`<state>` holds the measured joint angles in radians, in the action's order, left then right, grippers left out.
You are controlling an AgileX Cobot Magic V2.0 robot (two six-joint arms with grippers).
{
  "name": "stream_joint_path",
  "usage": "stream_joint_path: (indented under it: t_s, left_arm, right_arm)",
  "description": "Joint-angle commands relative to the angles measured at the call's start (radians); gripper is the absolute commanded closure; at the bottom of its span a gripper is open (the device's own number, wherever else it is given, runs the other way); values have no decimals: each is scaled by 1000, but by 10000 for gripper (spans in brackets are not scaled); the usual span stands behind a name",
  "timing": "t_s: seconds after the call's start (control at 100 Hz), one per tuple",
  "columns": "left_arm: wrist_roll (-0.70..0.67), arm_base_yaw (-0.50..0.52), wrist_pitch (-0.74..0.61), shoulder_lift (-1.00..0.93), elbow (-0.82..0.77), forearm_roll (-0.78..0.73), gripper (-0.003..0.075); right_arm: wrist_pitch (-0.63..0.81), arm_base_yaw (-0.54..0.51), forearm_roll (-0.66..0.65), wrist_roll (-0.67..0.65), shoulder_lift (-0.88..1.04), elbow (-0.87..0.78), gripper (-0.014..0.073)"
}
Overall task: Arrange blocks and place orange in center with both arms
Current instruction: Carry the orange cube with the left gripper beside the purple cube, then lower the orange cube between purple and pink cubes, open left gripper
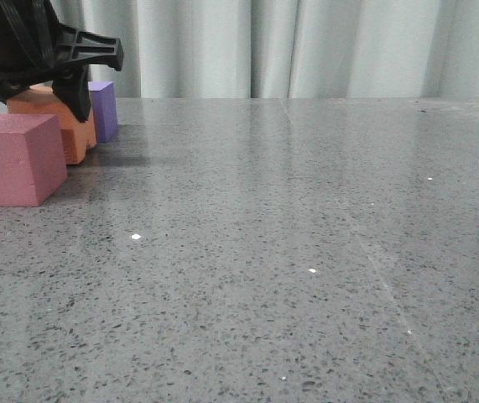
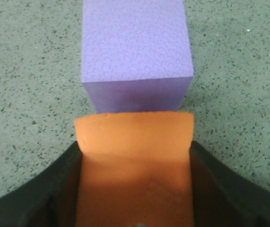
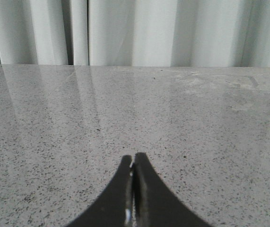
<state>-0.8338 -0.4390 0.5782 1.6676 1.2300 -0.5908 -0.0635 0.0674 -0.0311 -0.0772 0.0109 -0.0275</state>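
Observation:
Three foam cubes stand in a row at the far left of the table. The pink-red cube point(image 1: 14, 159) is nearest, the orange cube point(image 1: 54, 117) is behind it, and the purple cube point(image 1: 103, 109) is farthest. My left gripper point(image 1: 54, 88) is over the orange cube and shut on it; in the left wrist view the orange cube point(image 2: 135, 156) fills the space between the fingers point(image 2: 64, 184), with the purple cube point(image 2: 135, 47) just beyond it, touching or nearly so. My right gripper point(image 3: 134, 163) is shut and empty above bare table. It does not show in the front view.
The grey speckled table point(image 1: 289, 252) stretches to the right of the cubes. A pale curtain point(image 1: 289, 46) hangs behind the table's far edge.

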Motion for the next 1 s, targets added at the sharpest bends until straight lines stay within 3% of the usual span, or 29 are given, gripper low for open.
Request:
stream_joint_path:
  t_s: [0.0,0.37,0.47,0.66,0.99]
  left_arm:
    - [-2,2,-54,-39,26,-17,547]
    - [6,2,-50,-39,26,-13,533]
    - [25,2,-54,-39,26,-8,453]
    - [33,2,-80,-39,26,-8,206]
    - [42,2,-90,-39,26,-6,192]
  right_arm:
    - [78,-5,-13,2,20,14,661]
    - [78,-5,-13,2,20,14,661]
    - [78,-5,-13,2,20,14,661]
    - [78,-5,-13,2,20,14,661]
    - [78,-5,-13,2,20,14,661]
